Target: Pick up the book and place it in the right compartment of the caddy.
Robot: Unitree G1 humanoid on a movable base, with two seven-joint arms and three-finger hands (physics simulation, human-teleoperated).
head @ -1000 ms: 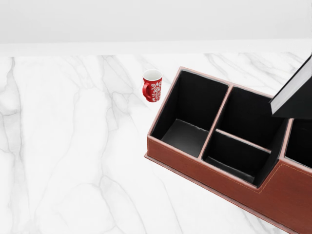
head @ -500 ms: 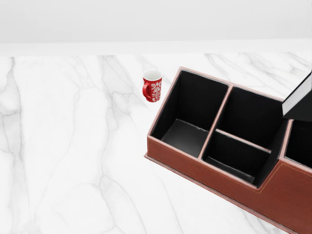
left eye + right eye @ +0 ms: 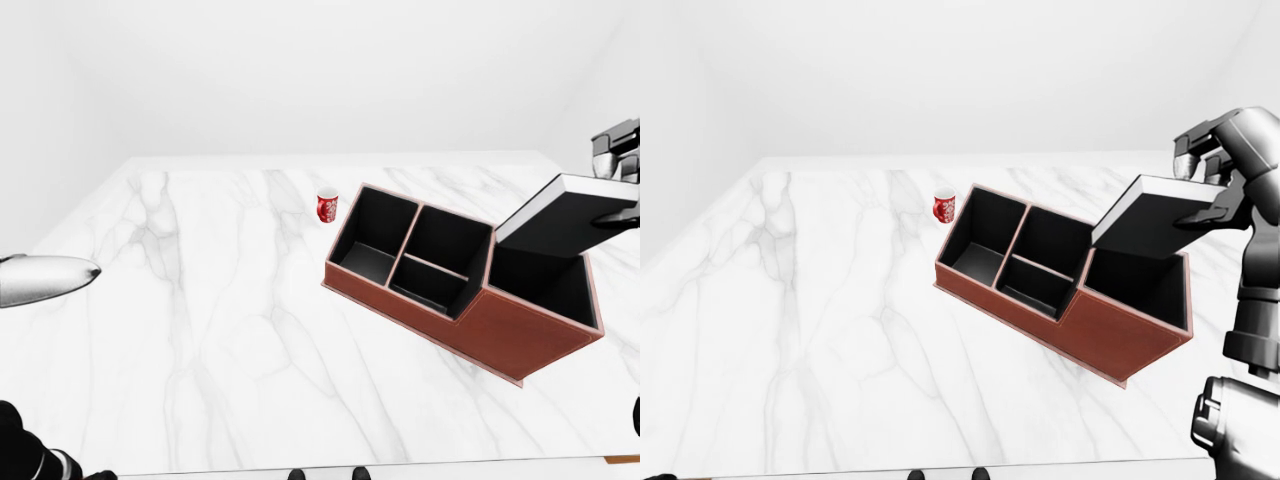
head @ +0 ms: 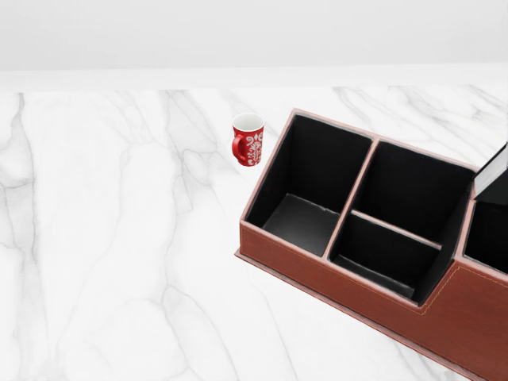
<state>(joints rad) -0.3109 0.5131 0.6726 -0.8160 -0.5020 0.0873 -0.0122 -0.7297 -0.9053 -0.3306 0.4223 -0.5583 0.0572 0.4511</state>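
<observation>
The book, dark-covered with white page edges, hangs tilted above the right compartment of the brown leather caddy. Its lower end dips toward that compartment's opening. My right hand is shut on the book's upper end, with fingers over the top cover and a thumb under it. In the head view only a corner of the book shows at the right edge. A silver pointed part of my left arm pokes in at the left of the left-eye view, far from the caddy; its fingers are hidden.
A red mug with a white pattern stands on the white marble table, just left of the caddy's upper left corner. The caddy's three left compartments hold nothing. The table's near edge runs along the bottom of both eye views.
In the head view the book has slid to the right, so only its corner stays in the picture. The caddy, the mug and the camera have not moved.
</observation>
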